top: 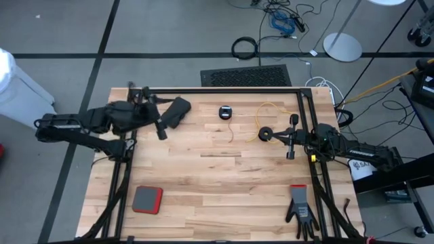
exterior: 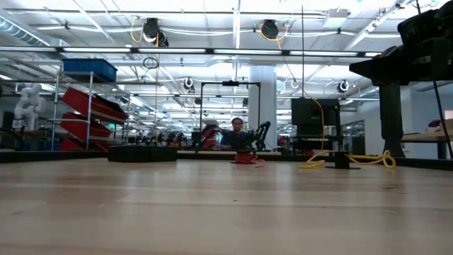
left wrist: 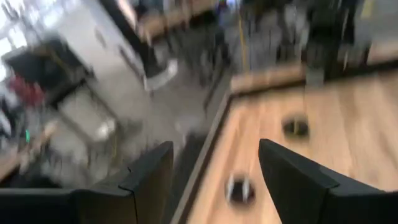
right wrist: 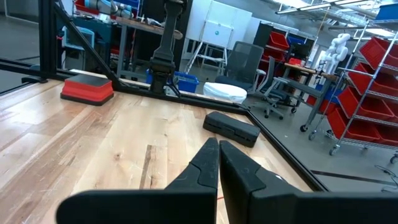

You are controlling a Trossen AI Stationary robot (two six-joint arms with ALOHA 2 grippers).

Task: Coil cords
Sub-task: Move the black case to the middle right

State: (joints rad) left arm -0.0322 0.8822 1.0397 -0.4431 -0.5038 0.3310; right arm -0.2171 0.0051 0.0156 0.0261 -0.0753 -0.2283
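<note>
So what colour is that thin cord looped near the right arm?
Yellow. The cord shows best in the high view, looping from a small black reel.

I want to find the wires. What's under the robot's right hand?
Bare wooden table shows past the shut right hand. From above, the yellow cord and its black reel lie beside it. Right beneath the hand is hidden.

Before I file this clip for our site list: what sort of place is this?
Most likely a robotics lab or workshop: a wooden table inside a black frame, red bin shelves behind it, and a white robot arm standing near more red shelving.
</note>
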